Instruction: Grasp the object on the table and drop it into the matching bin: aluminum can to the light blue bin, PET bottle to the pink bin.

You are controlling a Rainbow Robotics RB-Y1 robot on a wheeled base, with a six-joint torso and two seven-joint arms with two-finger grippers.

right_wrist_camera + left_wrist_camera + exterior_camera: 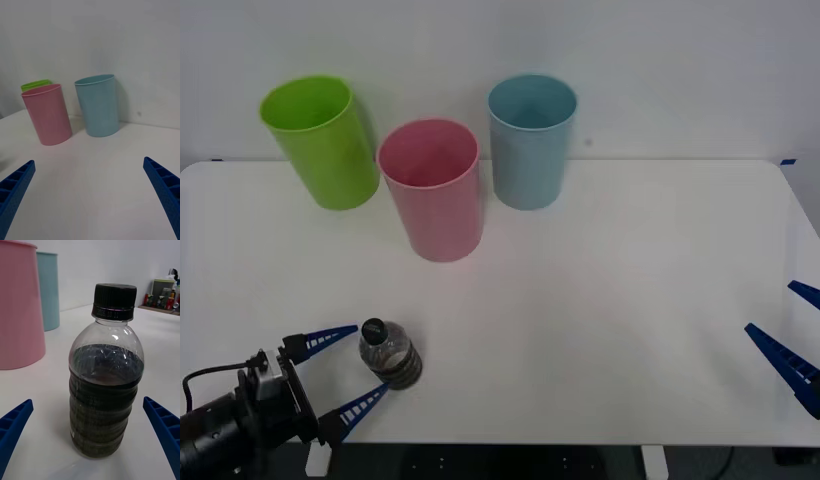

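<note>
PET bottle (390, 356) is the target, upright near the front-left of the table, black cap on, dark ribbed lower body, clear shoulder.

Biggest first: table (600, 300), white, wide, rounded corners. Three bins standing upright along the far side: lime green bin (322, 142) far left, tilted look from this angle; pink bin (432, 189) in the middle and a little nearer the robot; light blue bin (531, 141) just right of it, near the back edge. Pink and light blue are close but apart.

Left gripper (358, 368) is at the front-left edge, fingers spread wide with the bottle between them. Left wrist view shows the bottle (105, 371) centred between the two blue fingers (15, 427), gaps on both sides, no contact. Pink bin (17, 307) and light blue bin (48, 290) sit beyond it.

Right gripper (792, 330) is parked at the front-right edge, jaws apart, holding nothing, well away from the bottle. Its wrist view faces the pink bin (47, 114) and light blue bin (98, 105).
</note>
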